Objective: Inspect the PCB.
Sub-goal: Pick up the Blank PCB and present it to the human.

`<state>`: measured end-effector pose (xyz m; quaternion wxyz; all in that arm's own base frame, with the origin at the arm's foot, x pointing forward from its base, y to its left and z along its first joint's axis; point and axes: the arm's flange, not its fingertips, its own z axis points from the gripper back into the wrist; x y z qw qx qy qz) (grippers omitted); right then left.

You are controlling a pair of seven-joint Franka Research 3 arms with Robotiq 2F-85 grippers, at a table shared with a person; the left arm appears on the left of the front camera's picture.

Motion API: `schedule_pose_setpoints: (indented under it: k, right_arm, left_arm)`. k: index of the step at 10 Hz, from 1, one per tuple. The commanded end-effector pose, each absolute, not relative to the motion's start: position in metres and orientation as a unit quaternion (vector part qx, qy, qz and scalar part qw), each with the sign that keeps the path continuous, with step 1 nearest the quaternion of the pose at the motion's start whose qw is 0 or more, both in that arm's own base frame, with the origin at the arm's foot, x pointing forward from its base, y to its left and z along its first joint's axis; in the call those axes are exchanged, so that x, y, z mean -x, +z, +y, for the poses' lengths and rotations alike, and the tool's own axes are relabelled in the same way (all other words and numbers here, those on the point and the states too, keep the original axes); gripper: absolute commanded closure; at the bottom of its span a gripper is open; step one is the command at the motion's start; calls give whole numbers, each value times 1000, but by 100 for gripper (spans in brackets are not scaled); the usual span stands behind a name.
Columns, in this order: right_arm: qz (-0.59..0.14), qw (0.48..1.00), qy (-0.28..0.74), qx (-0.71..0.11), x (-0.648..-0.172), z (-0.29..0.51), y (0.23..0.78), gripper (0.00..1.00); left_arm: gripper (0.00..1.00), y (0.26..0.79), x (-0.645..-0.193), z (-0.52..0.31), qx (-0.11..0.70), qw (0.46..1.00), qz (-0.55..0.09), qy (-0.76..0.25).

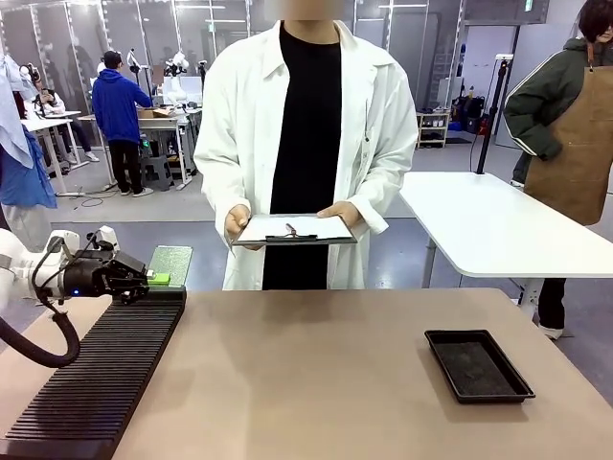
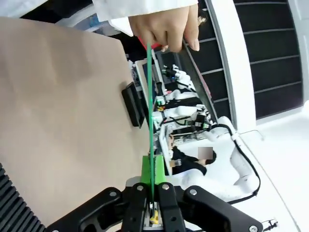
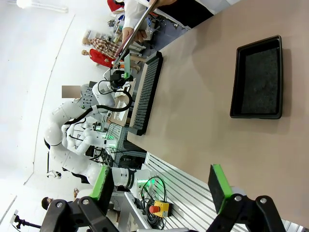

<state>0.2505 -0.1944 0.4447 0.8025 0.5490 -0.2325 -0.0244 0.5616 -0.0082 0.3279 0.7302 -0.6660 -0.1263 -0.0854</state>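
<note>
my left hand [image 1: 153,279] is closed on the lower edge of the circuit board [image 1: 172,261]. in the left wrist view the two pads press it from both sides, and the board shows as one thin green line. it stands upright in the air, just over the far end of the black slotted rack [image 1: 105,374], at the left side of the table [image 1: 316,383]. my right hand [image 3: 161,180] is open and holds nothing, and hangs above the table

i judge the step is to show the board to the person [image 1: 297,125] for checking. to do it well i would move slowly with a firm grip, because only a small part of the edge is between the pads. i would turn the patterned face toward the person, not the thin edge. i would lift it clear of the rack first, so the lower corner does not catch in the slots

the person stands at the far side with a clipboard [image 1: 297,229] in both hands, so i think they cannot take the board now. the black tray [image 1: 479,365] lies well apart on the right and blocks nothing
</note>
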Motion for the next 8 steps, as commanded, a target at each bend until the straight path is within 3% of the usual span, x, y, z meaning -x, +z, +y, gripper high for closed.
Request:
schedule_pose_setpoints:
  k: [1,4,6,8]
  right_arm:
    - [-242,799,-17,-550,-251,-196,446,0]
    - [-242,799,-17,-550,-251,-196,446,0]
    - [-242,799,-17,-550,-251,-196,446,0]
    - [-242,799,-17,-550,-251,-196,446,0]
  left_arm:
    - [97,329,-580,-13,701,702,-97,-72]
    - [97,321,-583,-25,683,723,-71,-66]
    - [97,326,-575,-24,709,697,-82,-68]
    - [97,315,-576,-26,688,718,-79,-70]
